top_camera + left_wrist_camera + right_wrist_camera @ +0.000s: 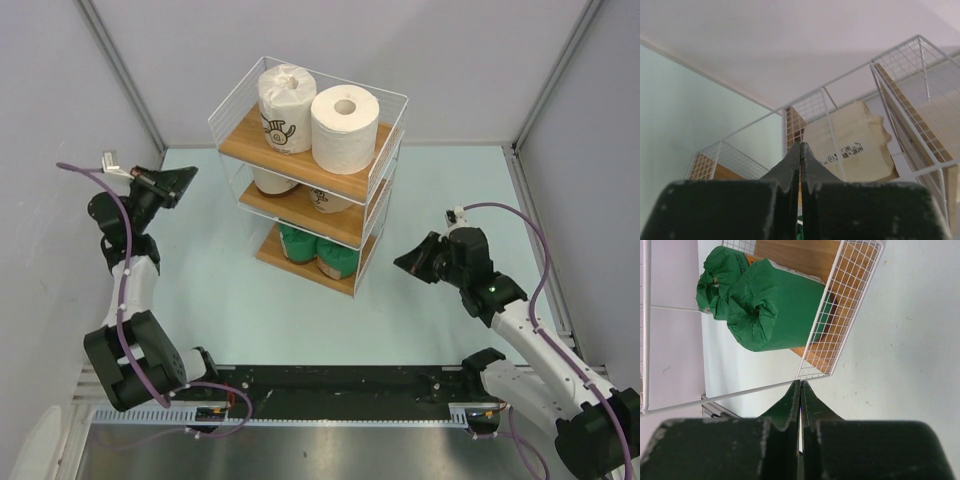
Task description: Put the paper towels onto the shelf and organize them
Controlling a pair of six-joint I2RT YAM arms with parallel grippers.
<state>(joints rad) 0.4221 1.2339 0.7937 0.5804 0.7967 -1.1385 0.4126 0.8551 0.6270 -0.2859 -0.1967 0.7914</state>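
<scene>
The shelf [243,141] stands mid-table with paper towels on all three boards. On top are a white-wrapped roll with a dark logo [283,110] and a plain white roll [344,128]. Two beige rolls [330,201] sit on the middle board and two dark green rolls [338,258] on the bottom one. My left gripper [188,175] hangs left of the shelf, shut and holding nothing. In the left wrist view the left gripper [800,145] faces a beige roll [855,145] through the wire. My right gripper [402,264] is right of the shelf, shut and holding nothing. The right wrist view shows the right gripper [800,384] near the green rolls [780,310].
Grey walls enclose the pale green table [210,290] on three sides. A black rail [340,384] with the arm bases runs along the near edge. Purple cables [120,215] loop along both arms. The shelf's white wire side [837,325] is close ahead of the right gripper.
</scene>
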